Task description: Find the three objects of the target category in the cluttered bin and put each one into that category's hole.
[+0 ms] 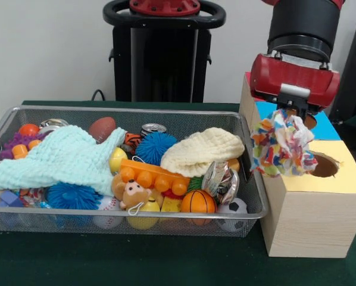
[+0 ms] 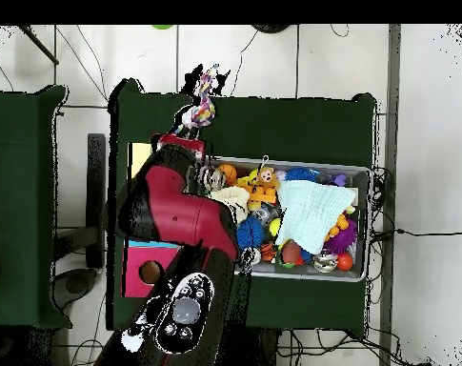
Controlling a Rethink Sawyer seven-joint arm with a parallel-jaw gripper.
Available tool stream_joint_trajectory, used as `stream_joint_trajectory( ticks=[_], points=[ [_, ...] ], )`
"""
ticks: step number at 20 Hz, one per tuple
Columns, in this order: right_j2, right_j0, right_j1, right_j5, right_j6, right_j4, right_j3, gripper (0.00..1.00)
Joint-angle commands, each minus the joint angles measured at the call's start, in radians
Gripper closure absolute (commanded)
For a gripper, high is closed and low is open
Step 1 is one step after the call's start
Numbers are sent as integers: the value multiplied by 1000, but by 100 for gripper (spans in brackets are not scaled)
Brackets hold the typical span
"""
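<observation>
- The gripper (image 1: 289,113) is pinched tight on a small patch-printed white cloth (image 1: 280,145), which dangles crumpled beside the yellow-surround hole (image 1: 324,165).
- That hole tops the pale wooden box (image 1: 309,221), just right of the wire-mesh bin (image 1: 256,182).
- A mint knitted cloth (image 1: 62,158) and a cream knitted cloth (image 1: 202,151) lie over the toys.

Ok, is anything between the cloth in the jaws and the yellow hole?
No. In the front view the printed cloth hangs from the gripper just beside the yellow hole, overlapping its left edge; overhead, the arm covers it.
</observation>
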Motion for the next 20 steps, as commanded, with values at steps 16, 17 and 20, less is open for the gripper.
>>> stream_joint_trajectory(
  ticks=[16, 17, 20],
  points=[
    [-114, 206, 115, -192, 233, 224, 154, 100],
    [-111, 208, 120, -202, 239, 226, 157, 100],
    [-102, 207, 127, -220, 249, 223, 162, 100]
  ],
)
